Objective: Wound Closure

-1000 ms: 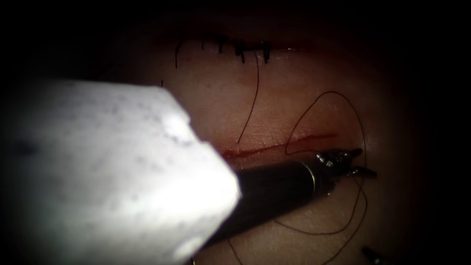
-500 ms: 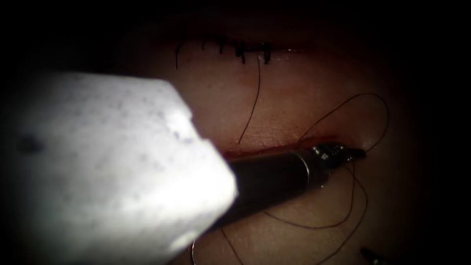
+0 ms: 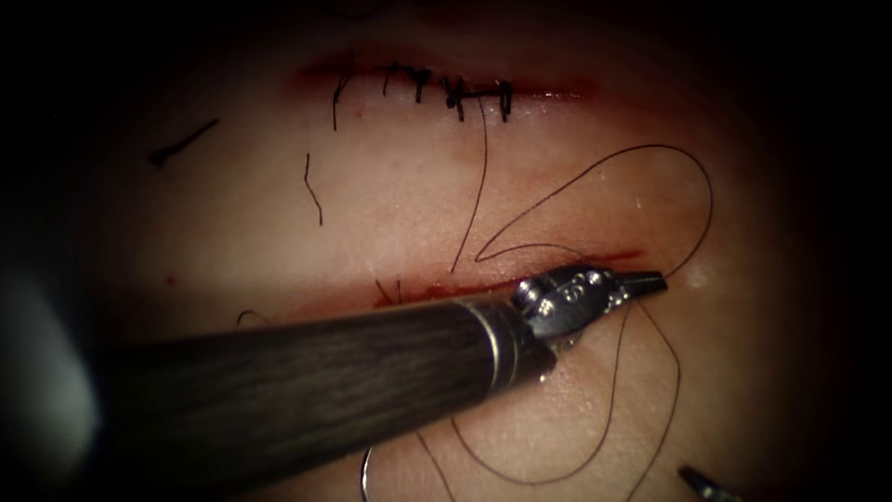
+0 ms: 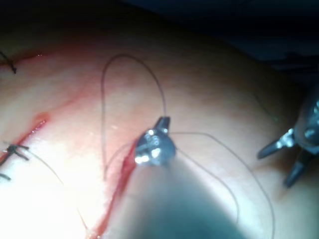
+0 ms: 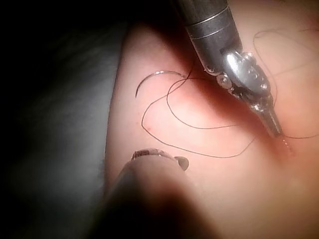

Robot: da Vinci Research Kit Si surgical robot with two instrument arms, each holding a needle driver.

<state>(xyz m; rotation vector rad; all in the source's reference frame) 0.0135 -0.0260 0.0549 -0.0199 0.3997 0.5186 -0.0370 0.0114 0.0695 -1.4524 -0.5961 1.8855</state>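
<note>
Left tool (image 3: pixel 644 282) first: its jaws are clamped down on the thread (image 3: pixel 692 177), pinching it right at the tips, and you can see the strand running straight into the closed tips in the left wrist view (image 4: pixel 162 121) too. It sits at the right end of the open cut (image 3: pixel 437 290), just on the near edge, with red fluid (image 3: pixel 609 258) along the line. From there the thread loops out far and right, then curls back in a big slack loop on the near side of the tissue (image 3: pixel 400 214). The needle (image 3: pixel 363 472) isn't held by anything; it lies loose on the tissue, near side, well left of the jaws (clearer here (image 5: pixel 154 75)), and it doesn't look buried. Right tool (image 4: pixel 274 169) hangs near-right with jaws spread, gripping nothing. The far cut (image 3: pixel 548 93) is already stitched. My read: this is thread management between stitches, and any further stitch calls for someone picking that needle up and taming the slack.
</note>
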